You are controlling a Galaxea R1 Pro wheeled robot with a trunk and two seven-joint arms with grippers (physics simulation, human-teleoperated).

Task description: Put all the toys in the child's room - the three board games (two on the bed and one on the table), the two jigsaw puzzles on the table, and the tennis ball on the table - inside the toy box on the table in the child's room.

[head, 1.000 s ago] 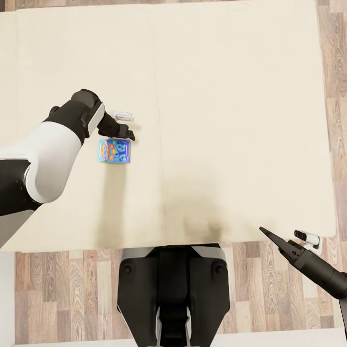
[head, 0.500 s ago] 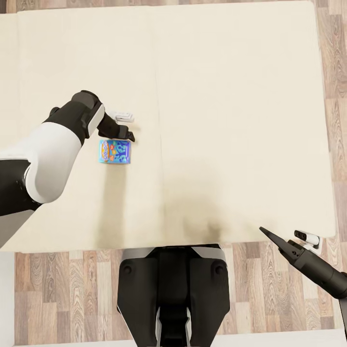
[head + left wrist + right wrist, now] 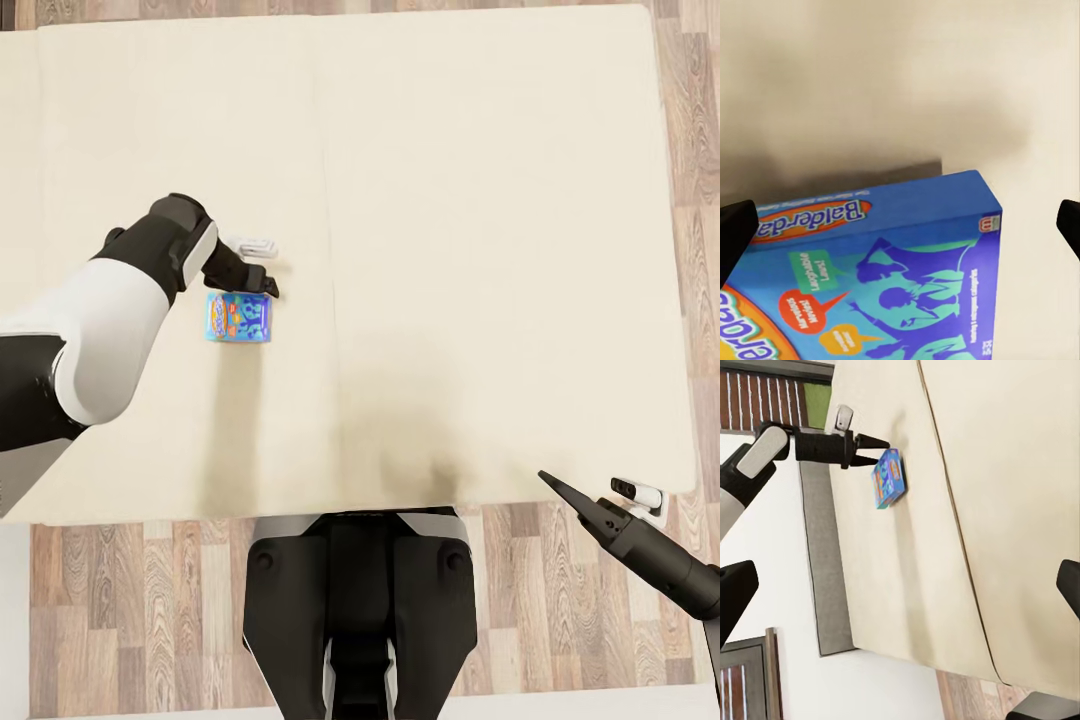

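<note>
— Where was the board game (image 3: 239, 317) lying?

— Flat on the cream bed (image 3: 480, 250), on the robot's left side of the long seam that ran down the mattress. Its blue lid faced up; in the left wrist view the box (image 3: 881, 270) showed the word "Balderdash" in an orange oval, with teal figures below it.

— And the left gripper (image 3: 262, 281)?

— It hung over the far edge of the box, at the end of the black and white left arm (image 3: 100, 320), which reached in from the near left corner of the bed. In the right wrist view its dark fingers (image 3: 870, 440) pointed at the top of the box (image 3: 888, 478) and stood apart just beside it. Whether they touched the box I could not tell.

— Was that claw spread or pinching?

— Spread, I judged: the left wrist view had one dark fingertip at each side of the frame, with the box lying between and beneath them (nothing was caught in them).

— The right gripper (image 3: 560, 487)?

— Low at the near right corner of the bed, over the edge where the mattress met the wooden floor (image 3: 150, 600), well apart from the game. In the right wrist view its two dark fingertips stood at opposite sides of the frame, so it was open too and held nothing.
</note>
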